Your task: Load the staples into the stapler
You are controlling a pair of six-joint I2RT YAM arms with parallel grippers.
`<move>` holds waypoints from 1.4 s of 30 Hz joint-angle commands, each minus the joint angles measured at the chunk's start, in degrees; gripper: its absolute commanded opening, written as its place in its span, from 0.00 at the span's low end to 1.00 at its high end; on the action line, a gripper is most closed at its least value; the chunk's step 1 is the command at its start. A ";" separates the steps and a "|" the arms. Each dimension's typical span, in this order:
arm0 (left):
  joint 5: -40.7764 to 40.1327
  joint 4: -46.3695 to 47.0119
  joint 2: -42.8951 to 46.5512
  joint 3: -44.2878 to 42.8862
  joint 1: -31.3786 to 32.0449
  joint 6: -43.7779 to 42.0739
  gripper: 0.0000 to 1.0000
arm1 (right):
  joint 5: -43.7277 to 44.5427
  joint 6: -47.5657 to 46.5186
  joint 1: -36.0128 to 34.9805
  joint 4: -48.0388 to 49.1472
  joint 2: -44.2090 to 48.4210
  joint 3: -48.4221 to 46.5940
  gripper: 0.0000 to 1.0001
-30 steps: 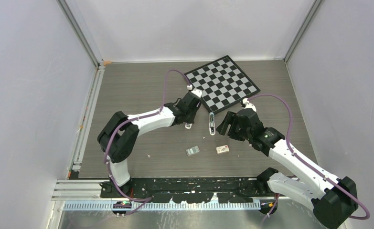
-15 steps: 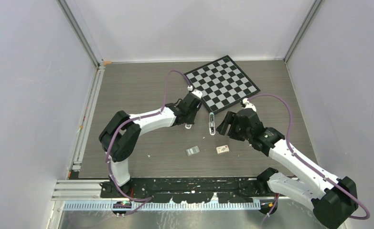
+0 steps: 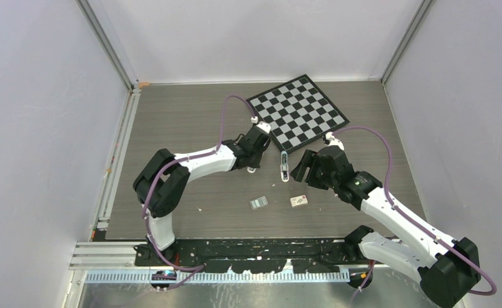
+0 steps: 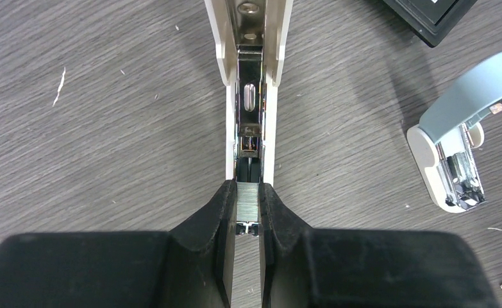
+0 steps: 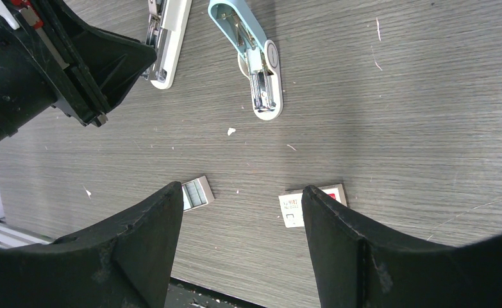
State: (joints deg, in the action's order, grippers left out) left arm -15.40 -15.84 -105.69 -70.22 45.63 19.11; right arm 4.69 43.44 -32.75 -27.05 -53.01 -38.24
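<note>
My left gripper (image 4: 249, 187) is shut on a short silvery strip of staples (image 4: 248, 200), held at the near end of a long white stapler channel (image 4: 251, 77) with an open metal track. The pale blue-teal stapler (image 4: 456, 144) lies just to its right, seen as a slim piece in the top view (image 3: 284, 165) and in the right wrist view (image 5: 256, 61). A flat grey block of staples (image 3: 258, 203) lies on the table nearer the bases. My right gripper (image 5: 242, 192) is open and empty above the table, beside the stapler (image 3: 302, 168).
A small white labelled box (image 3: 299, 201) lies right of the grey block, also in the right wrist view (image 5: 312, 204). A checkerboard (image 3: 297, 110) lies at the back. The left gripper's black body (image 5: 49, 58) is close to the right gripper. White walls enclose the table.
The left arm has shifted very slightly; the stapler, grey block, box and right arm have not moved.
</note>
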 commanded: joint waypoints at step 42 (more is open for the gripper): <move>13.21 18.71 14.12 17.13 -7.48 17.59 0.41 | -6.83 -11.18 4.05 14.19 -30.56 -25.54 0.72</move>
State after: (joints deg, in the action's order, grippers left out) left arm -6.68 -6.59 -90.98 -54.19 38.00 33.06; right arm 2.20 38.28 -30.41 -17.45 -78.28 -57.74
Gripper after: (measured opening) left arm 0.428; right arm 0.726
